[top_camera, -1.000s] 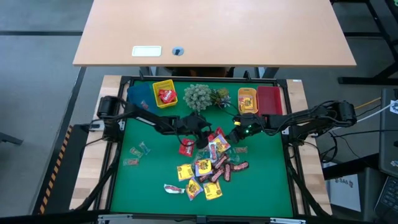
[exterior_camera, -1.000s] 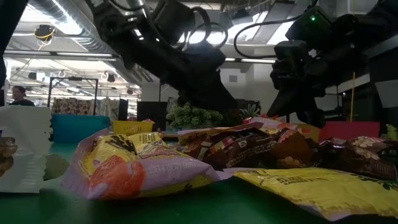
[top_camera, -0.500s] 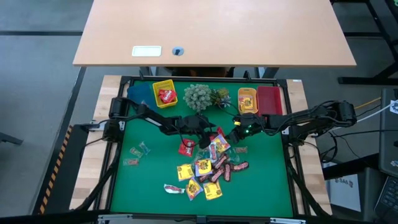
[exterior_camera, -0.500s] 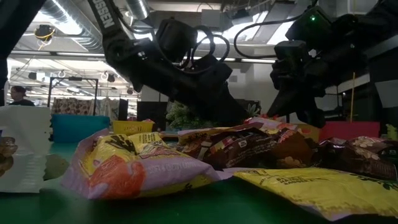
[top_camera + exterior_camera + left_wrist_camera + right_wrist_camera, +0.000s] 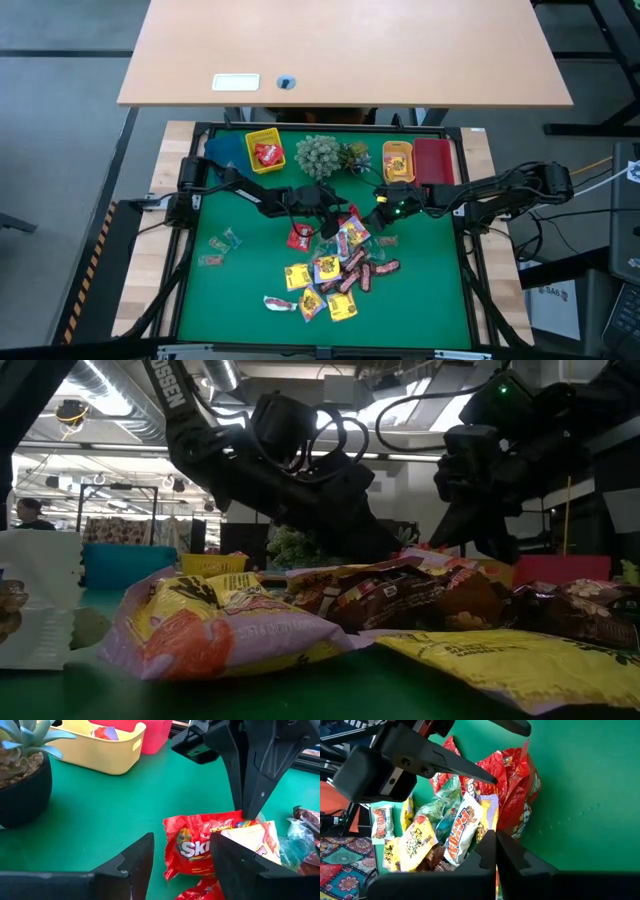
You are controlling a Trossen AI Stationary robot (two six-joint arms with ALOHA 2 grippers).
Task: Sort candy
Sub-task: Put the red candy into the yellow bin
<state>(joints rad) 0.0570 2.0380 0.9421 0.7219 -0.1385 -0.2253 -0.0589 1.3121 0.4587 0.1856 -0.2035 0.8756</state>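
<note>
In the high view the candy (image 5: 335, 268) lies in a loose heap at the lower centre of the green mat (image 5: 240, 290), with a few clear-wrapped pieces (image 5: 220, 248) apart at the left. Both arms meet at the upper edge of this heap, near the middle of the frame.

The left gripper (image 5: 180, 862) is partly open and holds nothing. Between its fingers, a little further forward, lies a red Skittles packet (image 5: 202, 847), which touches a pale packet (image 5: 252, 837) beside it. The right gripper (image 5: 492, 852) has its two fingers pressed together, and I see nothing between them. Its fingers stand just behind the same red packet in the left wrist view, so both grippers are very near each other.

Along the upper edge of the mat stand the yellow bin (image 5: 264, 149), with red packets already inside, the plant (image 5: 320, 153), the orange bin (image 5: 398, 158) and the red bin (image 5: 433, 158).

I judge that the left gripper is preparing to take the red packet. The main risk is a collision of the two arms, because they work at the same point. Another risk is that the open fingers close also on the pale packet, since it touches the red one, and then two different sweets go into one bin. The shiny wrapper could also slip out if only its edge is caught.
</note>
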